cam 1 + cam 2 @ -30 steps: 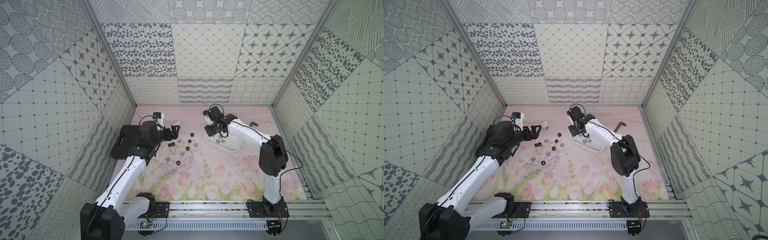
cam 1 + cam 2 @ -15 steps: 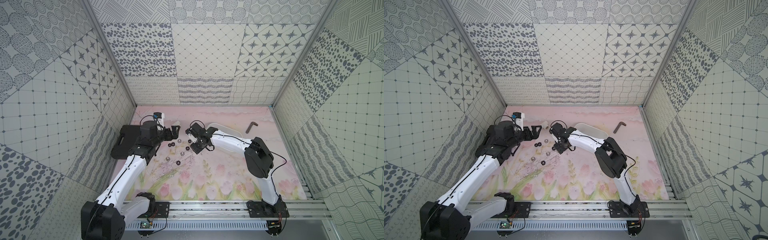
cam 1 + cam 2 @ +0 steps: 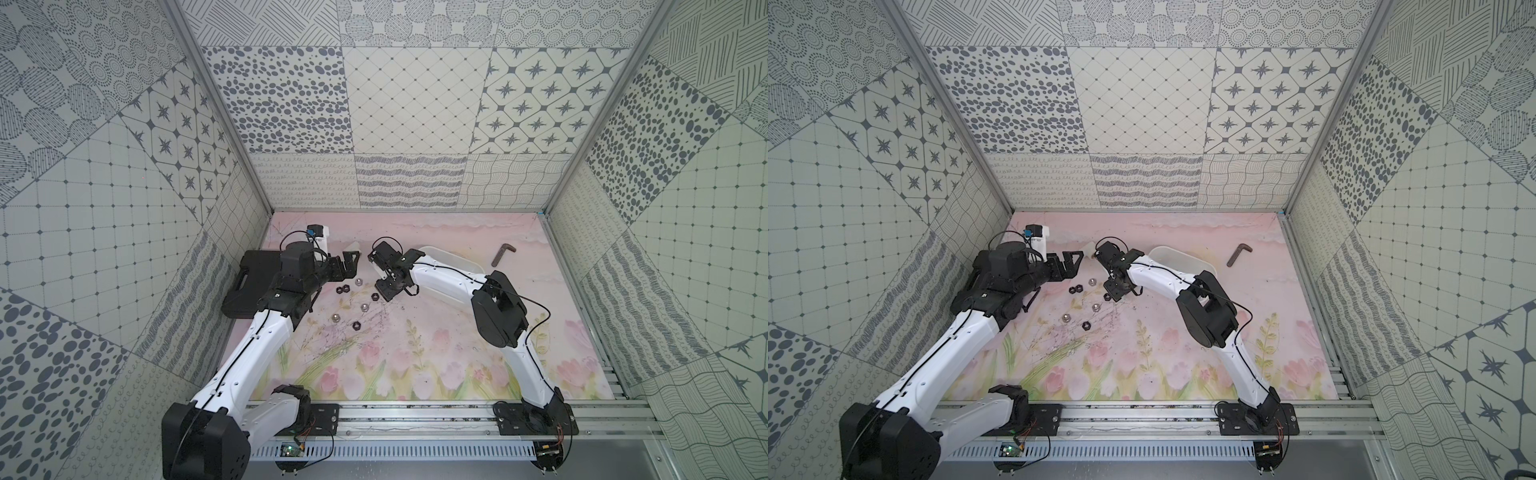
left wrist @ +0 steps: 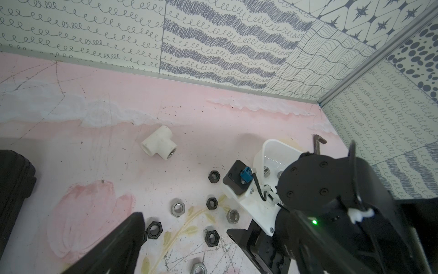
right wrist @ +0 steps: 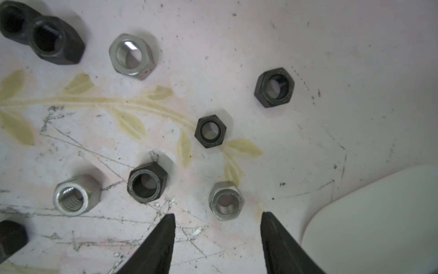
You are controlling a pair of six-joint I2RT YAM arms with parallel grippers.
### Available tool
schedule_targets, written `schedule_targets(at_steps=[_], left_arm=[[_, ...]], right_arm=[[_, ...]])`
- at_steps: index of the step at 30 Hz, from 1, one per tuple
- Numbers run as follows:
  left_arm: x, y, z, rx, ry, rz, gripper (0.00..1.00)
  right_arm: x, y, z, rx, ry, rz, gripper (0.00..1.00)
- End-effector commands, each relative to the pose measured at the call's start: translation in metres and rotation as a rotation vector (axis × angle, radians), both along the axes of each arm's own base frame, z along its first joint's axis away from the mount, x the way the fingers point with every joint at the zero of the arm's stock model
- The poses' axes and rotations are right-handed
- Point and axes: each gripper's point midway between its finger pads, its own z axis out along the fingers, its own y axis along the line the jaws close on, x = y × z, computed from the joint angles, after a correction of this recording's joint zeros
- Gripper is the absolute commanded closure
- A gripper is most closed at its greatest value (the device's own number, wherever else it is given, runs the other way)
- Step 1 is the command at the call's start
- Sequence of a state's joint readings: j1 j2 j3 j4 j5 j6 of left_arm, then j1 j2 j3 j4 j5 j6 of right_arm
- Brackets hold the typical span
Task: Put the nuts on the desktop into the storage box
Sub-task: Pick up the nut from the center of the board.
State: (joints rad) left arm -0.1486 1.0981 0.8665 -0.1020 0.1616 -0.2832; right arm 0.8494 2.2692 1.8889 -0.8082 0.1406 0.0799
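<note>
Several black and silver nuts (image 3: pixel 364 307) (image 5: pixel 144 182) lie scattered on the pink desktop (image 3: pixel 415 332). My right gripper (image 3: pixel 384 289) (image 5: pixel 217 214) is open low over them. A silver nut (image 5: pixel 226 200) lies just beyond its fingertips; nothing sits between them. The white storage box (image 3: pixel 453 259) (image 5: pixel 379 213) stands right behind that arm, with nuts (image 4: pixel 266 170) inside. My left gripper (image 3: pixel 349 266) hovers open and empty at the cluster's left edge; both of its fingers (image 4: pixel 123 242) show in the left wrist view.
A flat black case (image 3: pixel 253 282) lies under the left arm by the left wall. A white T-shaped fitting (image 4: pixel 157 143) sits behind the nuts. A dark hex key (image 3: pixel 503 253) lies at the back right, past the box.
The right arm swung left from over the storage box down to the nuts, and its jaws widened. The left arm stayed put.
</note>
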Motion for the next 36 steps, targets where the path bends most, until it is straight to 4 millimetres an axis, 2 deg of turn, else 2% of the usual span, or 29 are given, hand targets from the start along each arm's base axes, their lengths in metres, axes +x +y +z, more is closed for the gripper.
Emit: schedule_targets(at_steps=[1, 15, 22, 30, 36], left_arm=[[-0.001, 0.001, 0.003, 0.017, -0.014, -0.005, 0.01], [-0.001, 0.002, 0.003, 0.020, -0.014, 0.000, 0.01], [-0.002, 0.003, 0.003, 0.025, -0.015, 0.004, 0.01], [-0.002, 0.003, 0.004, 0.027, -0.018, 0.007, 0.01], [-0.001, 0.003, 0.006, 0.027, -0.021, 0.005, 0.01]], right_arm=[[0.007, -0.003, -0.008, -0.016, 0.005, -0.026, 0.38], [0.011, -0.002, -0.022, -0.007, 0.068, -0.031, 0.40], [0.007, 0.000, -0.027, 0.004, 0.097, -0.019, 0.47], [0.004, 0.002, -0.025, 0.012, 0.111, -0.003, 0.76], [0.006, 0.006, -0.005, 0.044, 0.083, 0.011, 0.83]])
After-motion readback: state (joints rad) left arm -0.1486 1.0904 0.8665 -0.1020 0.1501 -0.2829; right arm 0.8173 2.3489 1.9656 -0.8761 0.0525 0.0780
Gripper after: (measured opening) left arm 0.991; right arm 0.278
